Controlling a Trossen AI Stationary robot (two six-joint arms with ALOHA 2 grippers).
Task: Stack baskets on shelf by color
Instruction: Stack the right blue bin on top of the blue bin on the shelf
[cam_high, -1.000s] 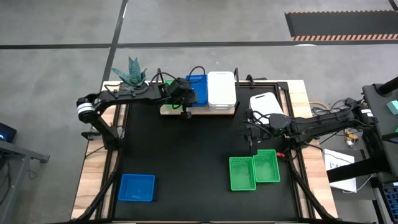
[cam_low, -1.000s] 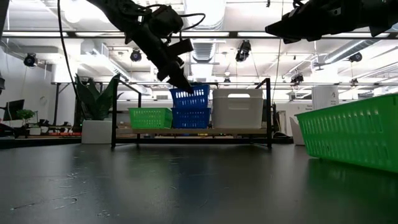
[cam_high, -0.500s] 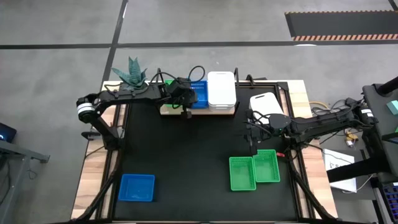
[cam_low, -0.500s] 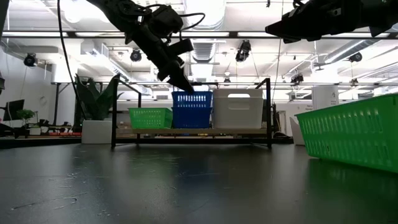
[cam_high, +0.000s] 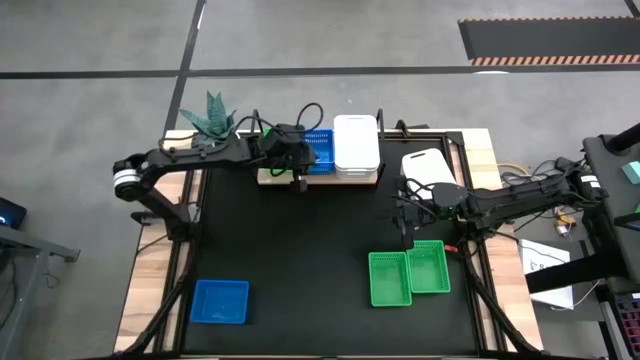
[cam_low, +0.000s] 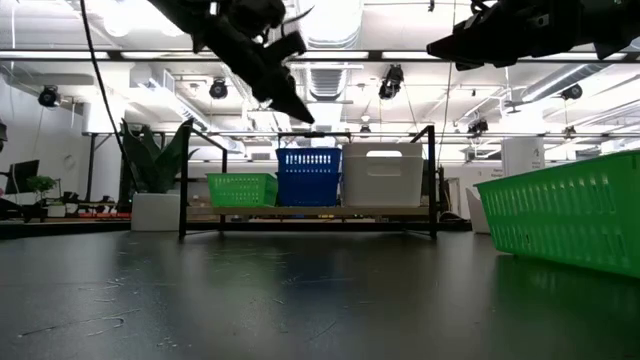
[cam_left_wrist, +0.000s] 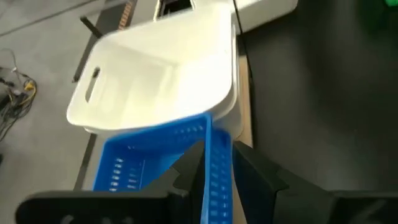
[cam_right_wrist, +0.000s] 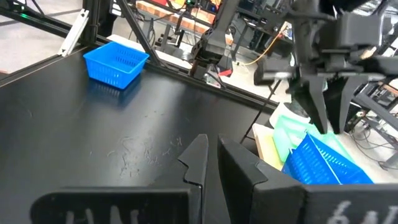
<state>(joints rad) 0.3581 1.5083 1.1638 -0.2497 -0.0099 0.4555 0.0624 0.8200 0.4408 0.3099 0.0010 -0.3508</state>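
The left gripper (cam_left_wrist: 211, 165), fingers parted astride the rim of the perforated blue plastic basket (cam_low: 309, 177), has let go; the basket now sits nested on the light-wood shelf (cam_low: 310, 212). One blue basket (cam_high: 220, 301) remains.

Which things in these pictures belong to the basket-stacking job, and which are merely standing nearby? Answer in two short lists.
Part of the job:
- shelf
- blue baskets on the shelf
- green basket on the shelf
- white baskets on the shelf
- two green baskets on the table
- lone blue basket
- white basket at the table's edge

Merely nearby:
- potted plant
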